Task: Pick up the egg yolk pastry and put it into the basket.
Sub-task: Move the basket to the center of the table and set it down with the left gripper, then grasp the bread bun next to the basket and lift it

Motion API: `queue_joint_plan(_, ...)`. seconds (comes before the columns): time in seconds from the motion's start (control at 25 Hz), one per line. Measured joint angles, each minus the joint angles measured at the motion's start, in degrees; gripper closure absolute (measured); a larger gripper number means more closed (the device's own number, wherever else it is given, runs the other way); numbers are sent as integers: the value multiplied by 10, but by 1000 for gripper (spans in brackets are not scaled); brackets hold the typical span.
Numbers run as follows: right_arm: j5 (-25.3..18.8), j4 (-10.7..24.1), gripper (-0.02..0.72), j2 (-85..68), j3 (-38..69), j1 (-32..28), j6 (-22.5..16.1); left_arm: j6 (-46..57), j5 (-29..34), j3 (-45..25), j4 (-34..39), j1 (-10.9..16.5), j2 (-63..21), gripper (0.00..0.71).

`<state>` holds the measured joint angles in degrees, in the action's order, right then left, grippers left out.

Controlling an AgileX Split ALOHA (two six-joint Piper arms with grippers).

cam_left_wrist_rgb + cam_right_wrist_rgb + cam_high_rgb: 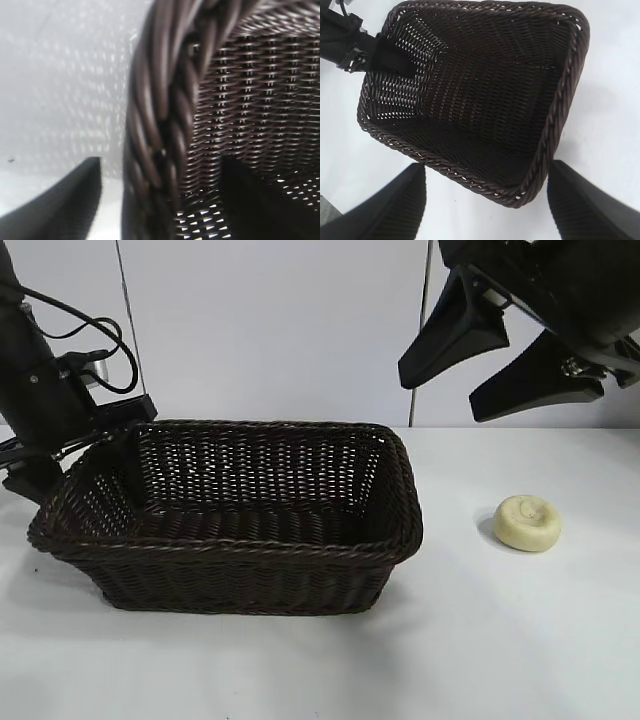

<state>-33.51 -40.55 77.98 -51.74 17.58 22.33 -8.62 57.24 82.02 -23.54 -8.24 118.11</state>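
Observation:
The egg yolk pastry [528, 523], a small pale yellow puck with a dimpled top, lies on the white table to the right of the basket [270, 550]. My right gripper [442, 392] hangs open high above the gap between basket and pastry, with nothing in it; the right wrist view looks down past it [486, 167] into the empty basket [560, 100]. My left gripper [105, 445] is at the basket's left end. In the left wrist view it [161, 162] stands open astride the braided rim [160, 100], one finger outside and one inside, with a gap on each side.
The white tabletop [500, 640] spreads in front of and to the right of the basket. A pale wall stands behind. Cables [95, 335] loop off the left arm at the far left.

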Motion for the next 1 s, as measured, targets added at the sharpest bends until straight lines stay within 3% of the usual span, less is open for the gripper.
queue_joint_plan(0.56,0,0,207,0,0,0,0,0,31,0,62,0,-119,157)
queue_joint_plan(0.76,0,0,207,0,0,0,0,7,37,0,126,1,-132,157)
queue_joint_plan(1.0,0,3,207,0,0,0,0,31,41,0,205,35,-133,157)
